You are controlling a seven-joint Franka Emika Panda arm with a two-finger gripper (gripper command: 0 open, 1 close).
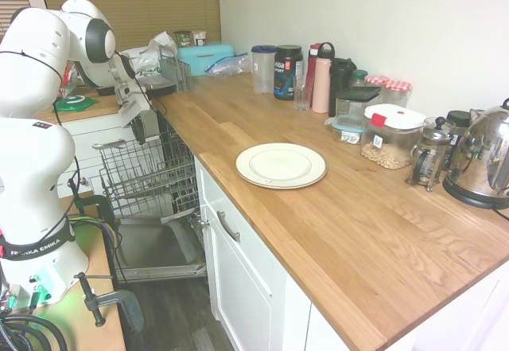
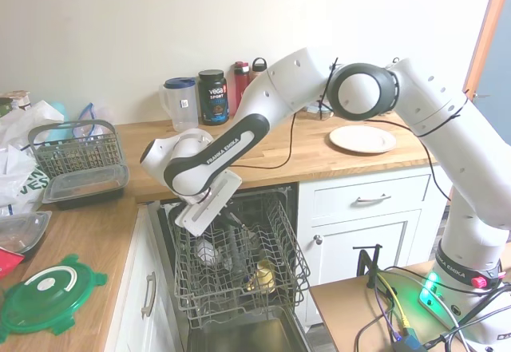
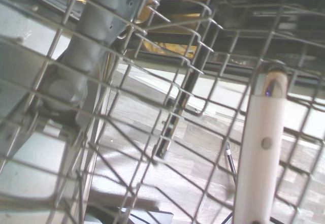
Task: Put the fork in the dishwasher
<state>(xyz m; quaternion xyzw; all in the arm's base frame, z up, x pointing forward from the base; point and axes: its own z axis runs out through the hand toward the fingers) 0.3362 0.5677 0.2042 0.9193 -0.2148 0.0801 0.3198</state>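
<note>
Down at the left of the first exterior view, the arm reaches off the bench [image 1: 350, 232] edge into the dishwasher [image 1: 159, 247], its jaws [image 2: 227, 228] sunk among the wires of the pulled-out rack [image 2: 239, 268], low enough to leave something inside. Whether they are open or closed I cannot tell. Further right, the plate [image 1: 281, 165] sits bare. Up close, the fork [image 3: 261, 148] shows its pale handle against the rack's wires, apparently already inside.
</note>
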